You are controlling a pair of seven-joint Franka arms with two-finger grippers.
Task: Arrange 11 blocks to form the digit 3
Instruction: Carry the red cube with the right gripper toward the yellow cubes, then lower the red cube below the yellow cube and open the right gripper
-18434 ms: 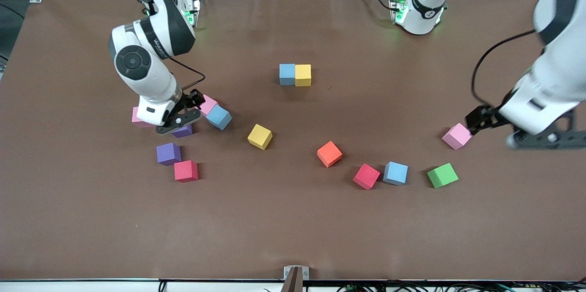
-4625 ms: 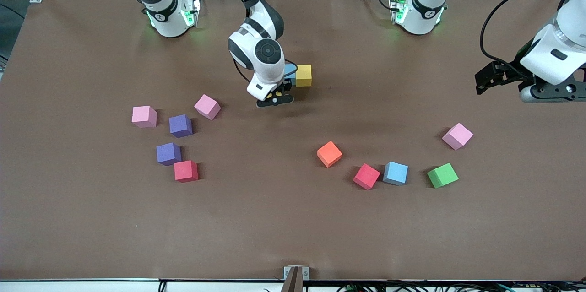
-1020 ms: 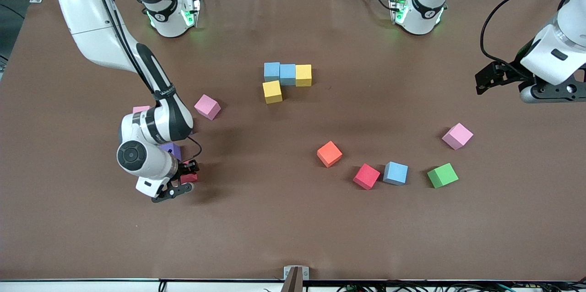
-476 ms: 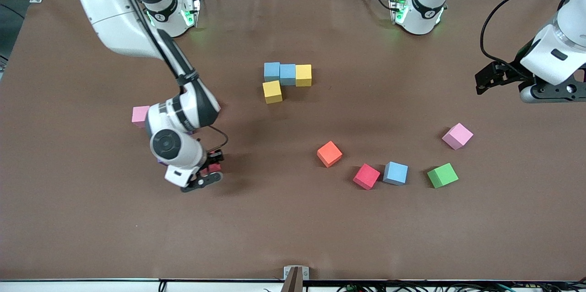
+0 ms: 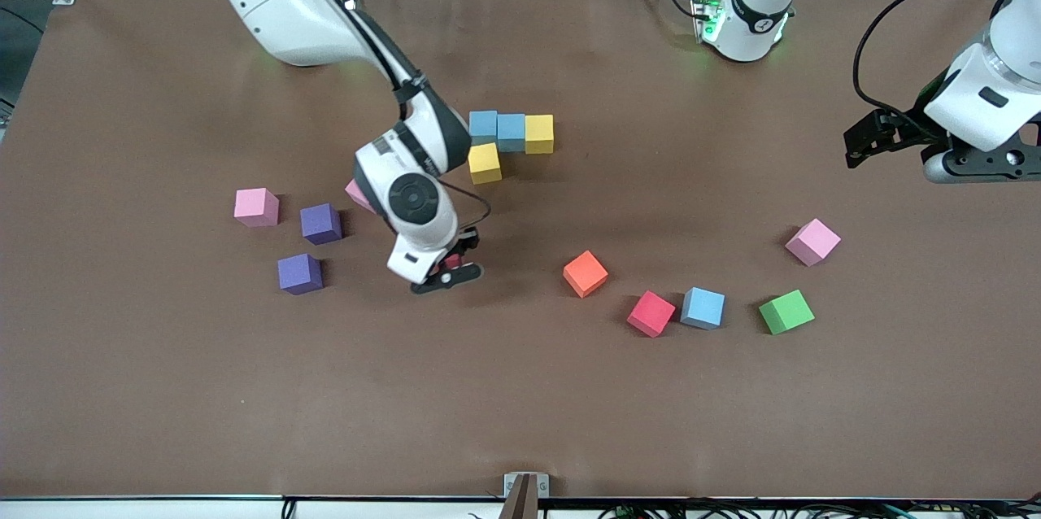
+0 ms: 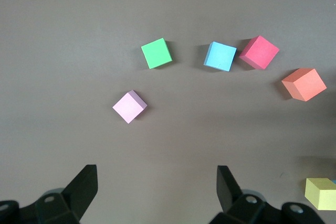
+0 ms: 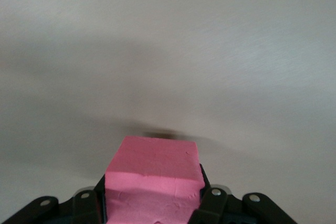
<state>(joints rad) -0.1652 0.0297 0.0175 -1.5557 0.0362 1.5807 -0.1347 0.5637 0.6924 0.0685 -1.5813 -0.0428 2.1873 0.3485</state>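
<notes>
The right tool (image 5: 450,265) is hanging over bare worktop (image 5: 520,405) a little left of the frame's centre in the front view, its fingers clamped on a red block (image 7: 153,179) that is filling the lower middle of the right wrist view. The left tool (image 5: 864,143) is waiting in the air at the right edge of the front view, its fingers (image 6: 81,187) standing wide apart with nothing between them.

Just above the centre of the front view the started digit 3 (image 5: 506,141) is lying: a light blue block (image 5: 483,127), a second light blue block (image 5: 511,132) and a yellow block (image 5: 538,133) are touching in a row, and another yellow block (image 5: 485,163) is sitting directly below the row's first cube.

At the lower right of centre an orange block (image 5: 585,273), a second red block (image 5: 651,313), a third light blue block (image 5: 703,307) and a green block (image 5: 786,311) are lying loose. Two purple blocks (image 5: 320,223) (image 5: 299,273) are sitting at the left, near a pink cube (image 5: 255,207)
</notes>
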